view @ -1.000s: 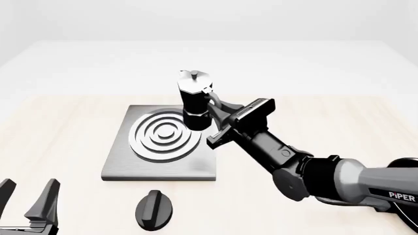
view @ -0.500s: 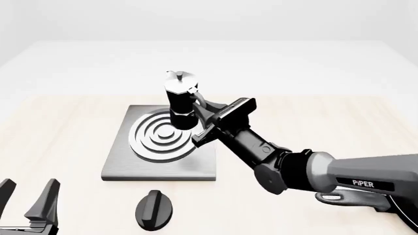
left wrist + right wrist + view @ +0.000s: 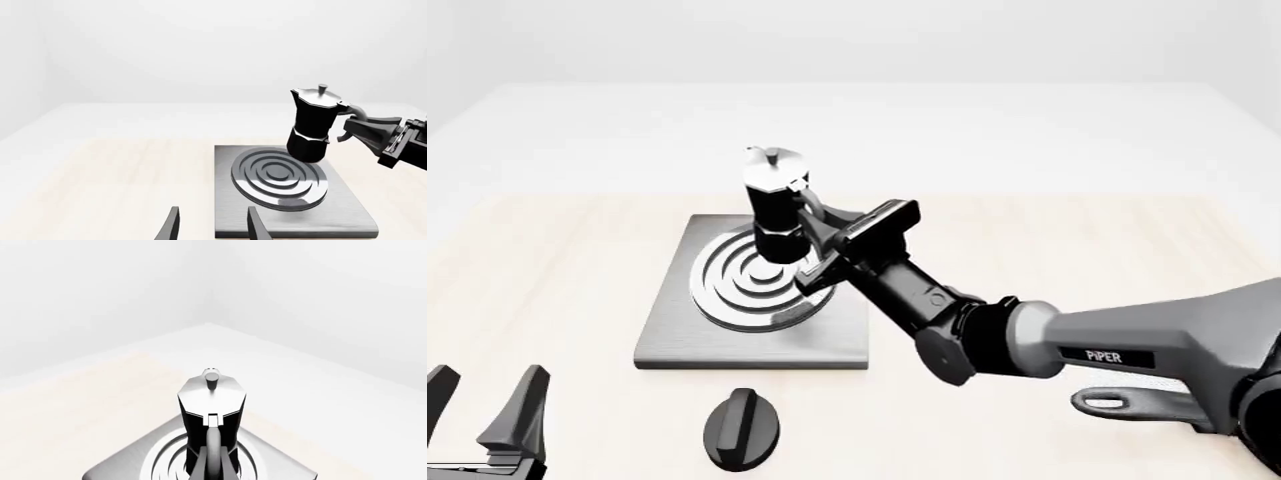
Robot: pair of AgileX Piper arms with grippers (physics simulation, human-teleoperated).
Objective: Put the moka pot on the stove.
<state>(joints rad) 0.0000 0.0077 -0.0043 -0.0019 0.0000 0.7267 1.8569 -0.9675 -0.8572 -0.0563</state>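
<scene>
Right gripper jaws clamping pot handle, holding it upright over stove rings; left gripper jaws sitting open, empty.

Bright, even, shadowless rendered light; all views sharp, with soft sheen on the stove rings.

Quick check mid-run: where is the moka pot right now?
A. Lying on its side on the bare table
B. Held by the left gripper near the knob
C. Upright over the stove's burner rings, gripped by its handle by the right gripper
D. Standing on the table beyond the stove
C: the moka pot is upright over the stove rings, its handle in the right gripper; the left gripper is far away and open.
</scene>
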